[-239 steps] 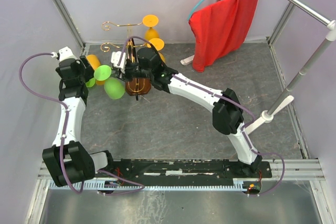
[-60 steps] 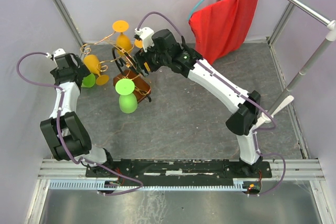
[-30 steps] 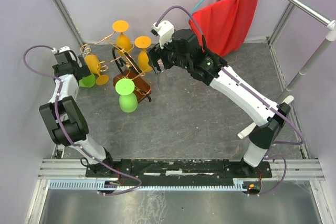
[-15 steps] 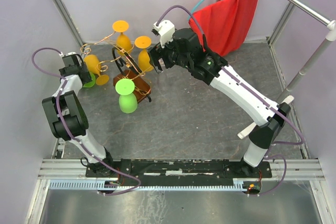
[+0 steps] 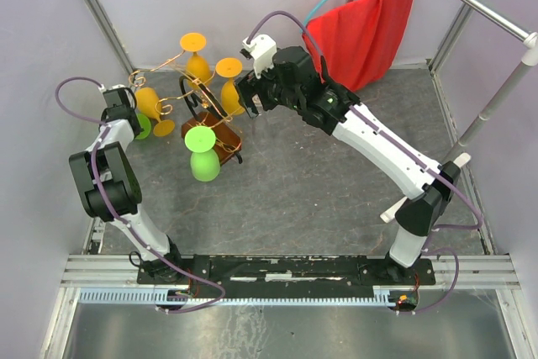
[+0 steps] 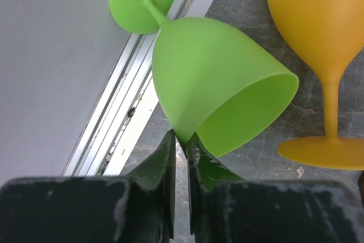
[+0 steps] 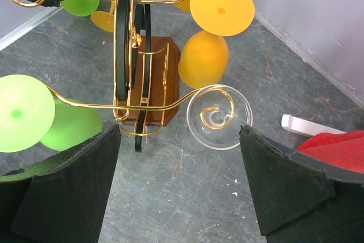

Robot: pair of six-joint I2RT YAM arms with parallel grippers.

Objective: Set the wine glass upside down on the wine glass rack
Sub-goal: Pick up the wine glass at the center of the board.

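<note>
Low in the left wrist view, the left gripper [image 6: 181, 147] pinches narrow on the rim of the wine glass [image 6: 210, 78], which lies on its side by the wall [image 6: 51, 55]. Grasping looks in hand; next it must be lifted and inverted onto the wine glass rack [image 7: 152, 64]. The right gripper [image 7: 179, 177] hovers wide open above it. Counted: two green glasses [image 5: 202, 161], three orange glasses [image 5: 193, 56], one clear glass [image 7: 219, 118].

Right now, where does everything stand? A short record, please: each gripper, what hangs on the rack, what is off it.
left gripper: shut on the rim of the loose green glass, which lies on its side
right gripper: open, empty, above the wine glass rack
hung upside down: hung green glass, rear orange glass, front orange glass, clear glass
off the rack: loose green glass; standing orange glass beside it
task: loose green glass not yet hung
</note>
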